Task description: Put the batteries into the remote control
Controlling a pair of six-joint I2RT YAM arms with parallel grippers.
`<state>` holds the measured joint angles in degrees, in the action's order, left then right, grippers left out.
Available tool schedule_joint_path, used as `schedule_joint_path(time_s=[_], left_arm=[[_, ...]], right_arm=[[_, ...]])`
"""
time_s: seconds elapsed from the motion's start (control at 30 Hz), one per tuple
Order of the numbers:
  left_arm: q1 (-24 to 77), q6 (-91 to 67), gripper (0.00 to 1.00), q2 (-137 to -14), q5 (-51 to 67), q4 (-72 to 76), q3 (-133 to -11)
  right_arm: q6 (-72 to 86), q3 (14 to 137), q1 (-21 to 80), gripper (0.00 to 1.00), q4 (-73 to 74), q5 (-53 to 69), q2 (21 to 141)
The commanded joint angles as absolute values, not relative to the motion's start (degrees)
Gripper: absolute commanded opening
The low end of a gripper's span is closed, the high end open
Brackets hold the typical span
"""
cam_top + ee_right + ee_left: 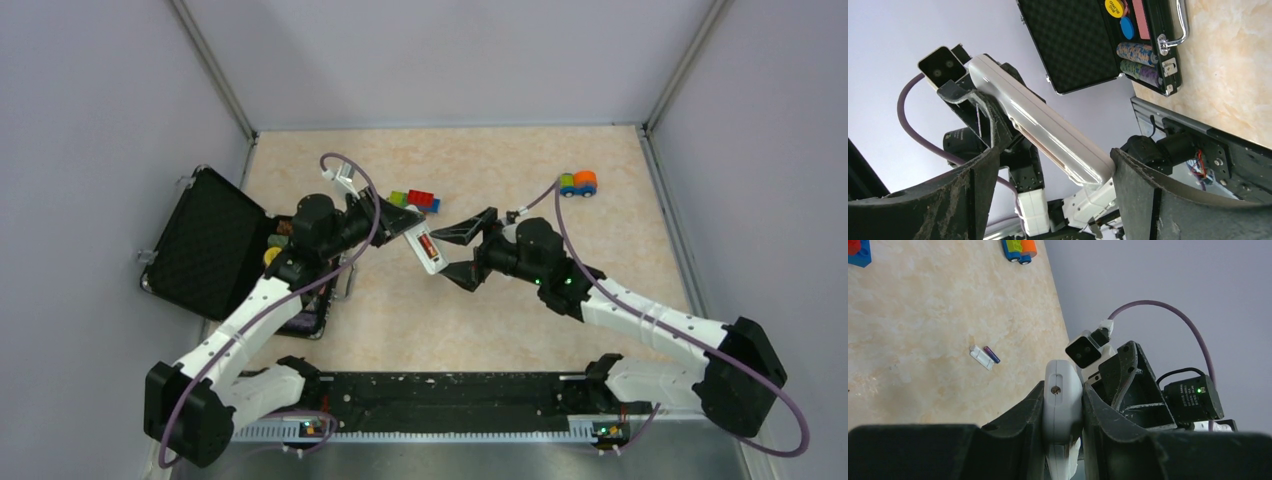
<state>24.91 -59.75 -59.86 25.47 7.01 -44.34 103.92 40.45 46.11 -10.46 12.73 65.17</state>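
Note:
My left gripper (403, 231) is shut on the remote control (427, 250), a slim white body held above the table with a red-orange battery (426, 243) showing in its open back. In the left wrist view the remote control (1063, 400) is clamped edge-on between the fingers of the left gripper (1063, 390). My right gripper (462, 254) stands open around the remote's free end; in the right wrist view the remote control (1043, 125) crosses between the right gripper's (1054, 167) spread fingers. The dark blue-purple battery (992, 354) lies on the table beside the white back cover (981, 357).
An open black case (215, 245) with poker chips (1135, 52) lies at the left, under the left arm. Coloured bricks (418, 200) sit behind the grippers, and a toy brick car (578, 183) stands at the back right. Grey walls enclose the table.

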Motion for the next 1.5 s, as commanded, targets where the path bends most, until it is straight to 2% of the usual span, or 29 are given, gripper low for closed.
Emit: schedule_joint_path(time_s=[0.0, 0.3, 0.4, 0.47, 0.53, 0.67, 0.77, 0.9, 1.2, 1.47], left_arm=[[24.75, -53.31, 0.0, -58.01, 27.56, 7.62, -46.21], [21.57, -43.66, 0.0, -57.07, 36.06, 6.12, -46.47], [21.29, -41.29, 0.0, -57.14, 40.35, 6.37, -47.08], [21.26, -40.71, 0.0, -57.21, 43.5, 6.41, -48.14], [21.26, -40.17, 0.0, -57.07, 47.24, 6.49, -49.76], [21.22, -38.91, 0.0, -56.78, 49.73, 6.0, -52.0], [21.23, -38.81, 0.0, -56.74, 49.57, 5.89, -52.62], [21.27, -39.57, 0.0, -57.22, 48.31, 5.98, -52.61], [21.2, -41.24, 0.0, -59.21, 44.94, 6.25, -52.13], [21.27, -42.02, 0.0, -59.7, 39.47, 8.11, -53.29]], right_arm=[[98.07, 42.37, 44.43, 0.81, -7.92, 12.74, 60.83], [86.16, 39.91, 36.86, 0.81, 5.1, 14.08, 52.0], [75.88, 41.41, 31.13, 0.75, 13.7, 13.37, 51.25], [64.87, 43.78, 26.87, 0.67, 18.84, 13.21, 53.48], [53.98, 47.32, 24.47, 0.63, 24.66, 10.92, 57.14], [36.16, 53.34, 24.26, 0.61, 30.2, 4.24, 65.54], [27.42, 56.3, 24.33, 0.5, 31.06, 2.78, 72.69], [21.7, 58.5, 24.31, 0.39, 31.55, 1.68, 80.01], [15.99, 62.13, 24.41, 0.47, 31.52, -2.79, 90.86], [15.12, 62.97, 24.4, 0.33, 31.72, -2.85, 95.65]])
